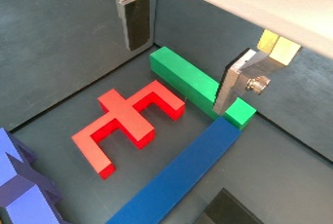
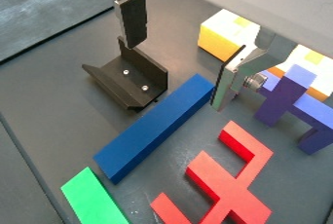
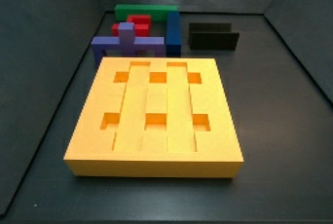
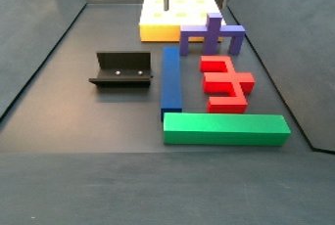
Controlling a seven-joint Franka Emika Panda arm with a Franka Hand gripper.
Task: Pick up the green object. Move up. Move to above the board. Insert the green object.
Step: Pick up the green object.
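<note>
Silver-plated gripper [image 2: 180,55] hangs wide apart, empty, high over the floor pieces, free to descend. The long green rectangular bar [image 4: 225,129] lies flat nearest the camera in a side view, well apart from the grooved orange-yellow board [image 3: 154,117].

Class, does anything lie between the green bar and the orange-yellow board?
Yes: on the floor between the green object and the board lie a red piece, a blue bar and a purple block. The open hand hangs above.

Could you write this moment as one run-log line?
end effector: open, empty, above floor | green object: on floor, untouched | board: holes empty
</note>
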